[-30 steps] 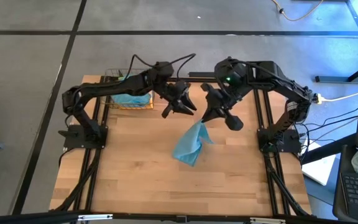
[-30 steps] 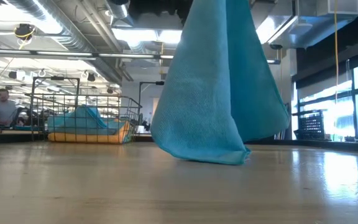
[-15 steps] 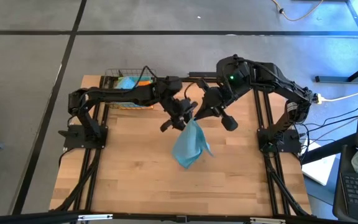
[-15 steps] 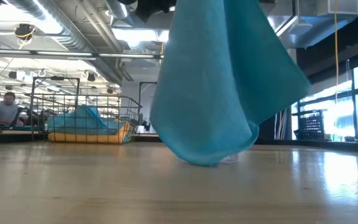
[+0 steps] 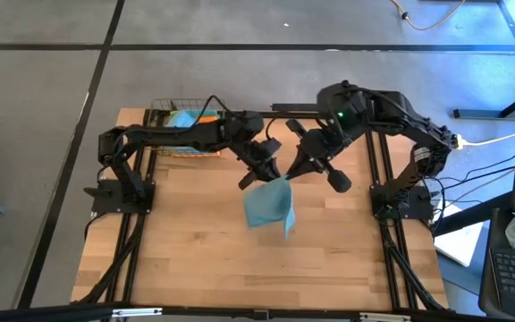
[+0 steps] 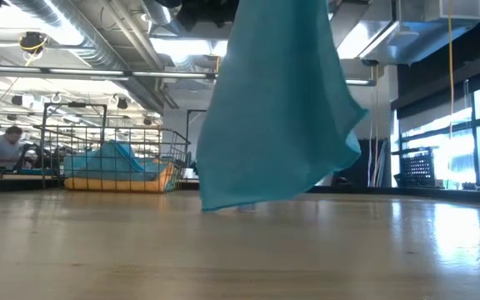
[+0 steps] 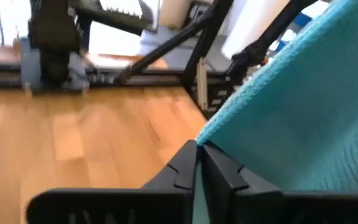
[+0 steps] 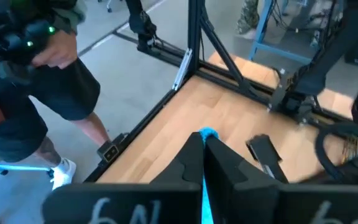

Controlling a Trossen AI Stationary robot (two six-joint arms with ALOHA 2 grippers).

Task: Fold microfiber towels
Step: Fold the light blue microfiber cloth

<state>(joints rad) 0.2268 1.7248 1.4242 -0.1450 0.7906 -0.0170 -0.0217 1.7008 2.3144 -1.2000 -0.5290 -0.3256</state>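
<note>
Both jaws shut on one teal towel (image 5: 269, 204), lifted above counter (image 5: 186, 259); unfolded yet, more waiting in basket (image 6: 115, 162).

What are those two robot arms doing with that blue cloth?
Both arms are holding one teal towel up over the middle of the wooden table. The left gripper and the right gripper each have their jaws shut on its top edge, so it hangs down between them, its bottom edge just above the tabletop. More towels sit in a wire basket at the table's far left corner.
</note>
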